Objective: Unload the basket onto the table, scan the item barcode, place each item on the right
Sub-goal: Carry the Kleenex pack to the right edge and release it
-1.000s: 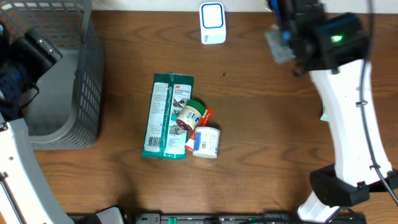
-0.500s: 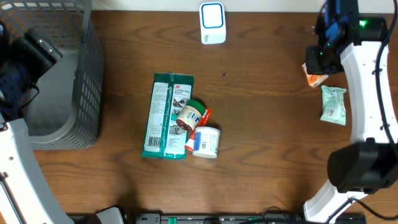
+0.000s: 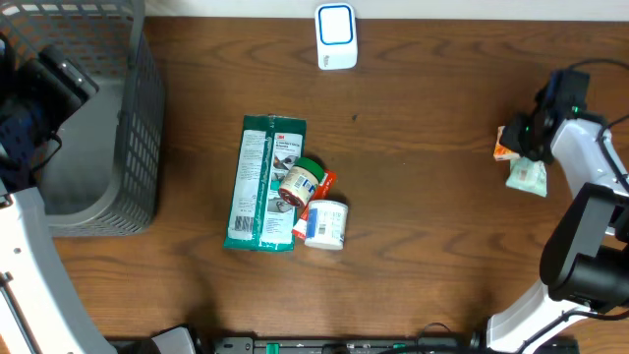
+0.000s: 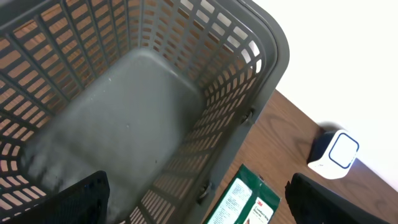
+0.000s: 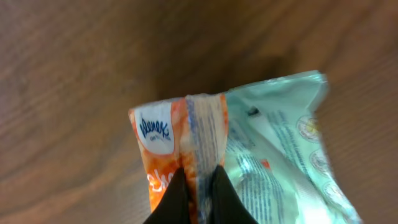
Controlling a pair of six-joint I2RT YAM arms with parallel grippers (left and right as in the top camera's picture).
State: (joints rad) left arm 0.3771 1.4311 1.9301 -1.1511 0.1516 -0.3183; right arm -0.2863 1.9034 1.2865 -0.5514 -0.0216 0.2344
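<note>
Orange tissue pack (image 5: 155, 134) has dropped lower at frame right, against the green pack (image 5: 280, 155); your right tool (image 5: 199, 175) pinches it, left tool (image 4: 198, 180) gapes empty.

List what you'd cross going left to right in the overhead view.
grey basket → green 3M pack → white scanner → orange Kleenex pack. Left out because they overlap neighbours: small containers, mint pack.
</note>
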